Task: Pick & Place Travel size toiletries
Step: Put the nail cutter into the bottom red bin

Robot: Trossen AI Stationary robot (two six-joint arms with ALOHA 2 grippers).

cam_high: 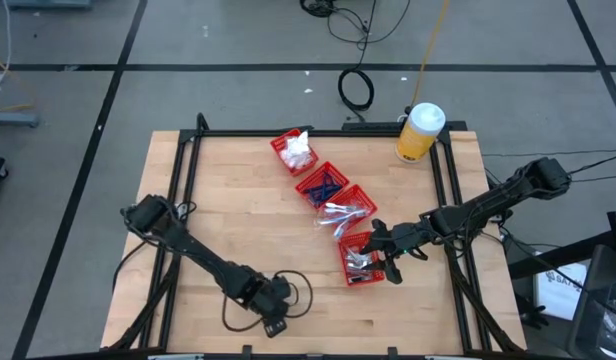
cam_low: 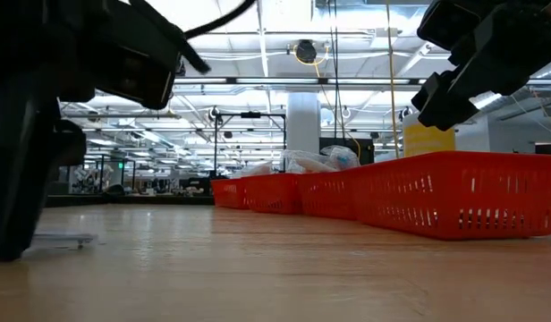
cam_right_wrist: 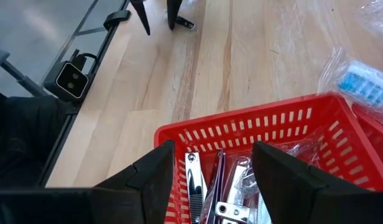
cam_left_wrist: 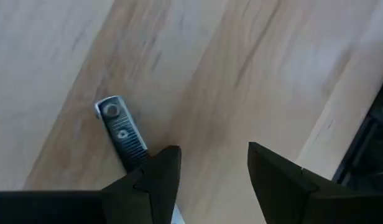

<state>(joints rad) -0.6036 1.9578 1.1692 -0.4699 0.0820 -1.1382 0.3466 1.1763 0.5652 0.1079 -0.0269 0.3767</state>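
Observation:
A small silvery nail clipper (cam_left_wrist: 121,132) lies flat on the bare wood near the table's front edge. It also shows in the low view (cam_low: 65,240). My left gripper (cam_left_wrist: 210,177) is open and low over the table (cam_high: 276,322), with one finger (cam_left_wrist: 159,180) covering the clipper's middle. My right gripper (cam_right_wrist: 213,168) is open and empty above the nearest red bin (cam_high: 363,258), which holds several silvery clippers (cam_right_wrist: 193,186). Three more red bins hold white packets (cam_high: 296,150), dark blue pieces (cam_high: 323,185) and clear-wrapped sticks (cam_high: 348,212). My left gripper has one finger standing at the clipper's middle and hiding it; I cannot tell whether it touches. The fingers point down at the table. The clipper lies flat on the wood, running under that finger, with its near end showing inside the gap.
The four red bins run in a slanting row from the far middle to the right of the table. A tall yellow bottle with a white cap (cam_high: 420,132) stands at the far right corner. Black frame rails (cam_high: 178,200) run along both table sides. Bare wood lies left of the bins.

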